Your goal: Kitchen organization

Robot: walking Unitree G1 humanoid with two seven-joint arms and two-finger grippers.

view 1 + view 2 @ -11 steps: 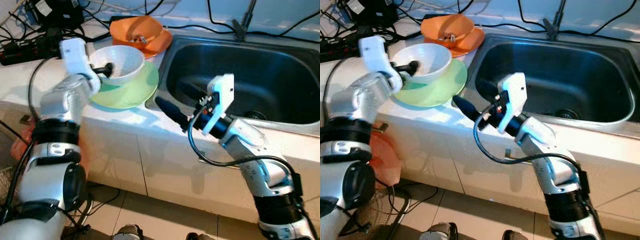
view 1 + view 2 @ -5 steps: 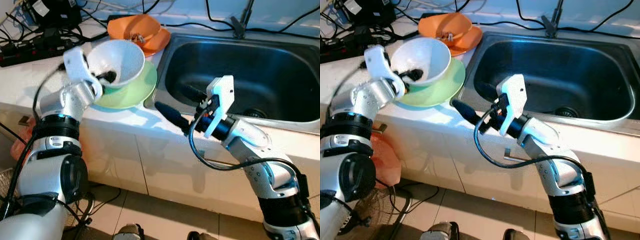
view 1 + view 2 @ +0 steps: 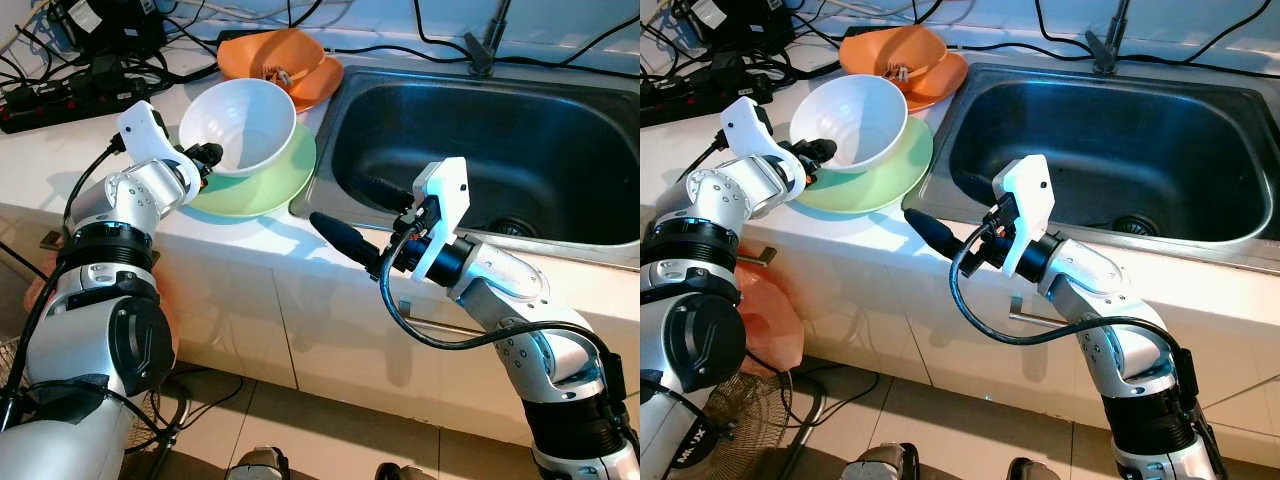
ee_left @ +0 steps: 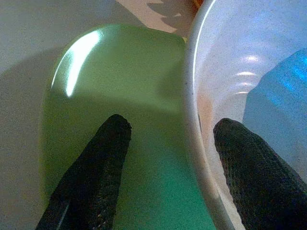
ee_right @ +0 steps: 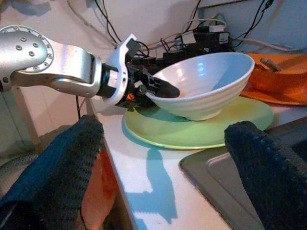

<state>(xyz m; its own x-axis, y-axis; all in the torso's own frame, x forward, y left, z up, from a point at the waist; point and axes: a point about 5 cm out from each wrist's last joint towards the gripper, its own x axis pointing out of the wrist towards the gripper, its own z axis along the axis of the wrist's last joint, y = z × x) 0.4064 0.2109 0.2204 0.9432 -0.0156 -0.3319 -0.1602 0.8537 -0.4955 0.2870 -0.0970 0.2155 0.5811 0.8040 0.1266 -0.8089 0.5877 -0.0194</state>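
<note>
The white bowl (image 3: 240, 123) is being straddled at its near rim by the left gripper (image 3: 203, 158), its jaws open around the wall with one finger inside and one outside, and the bowl is sitting tipped on the green plate (image 3: 262, 178), its far side raised. The plate is sitting on the bench (image 3: 60, 150) just beside the sink (image 3: 480, 150), with the orange dishes (image 3: 285, 62) stacked behind it. The right gripper (image 3: 345, 225) is being held out over the bench edge near the sink corner, jaws wide apart and gripping nothing. By the look of things, the organising is only getting going: one bowl is between the open fingers, while plate and orange dishes are waiting where they lie.
</note>
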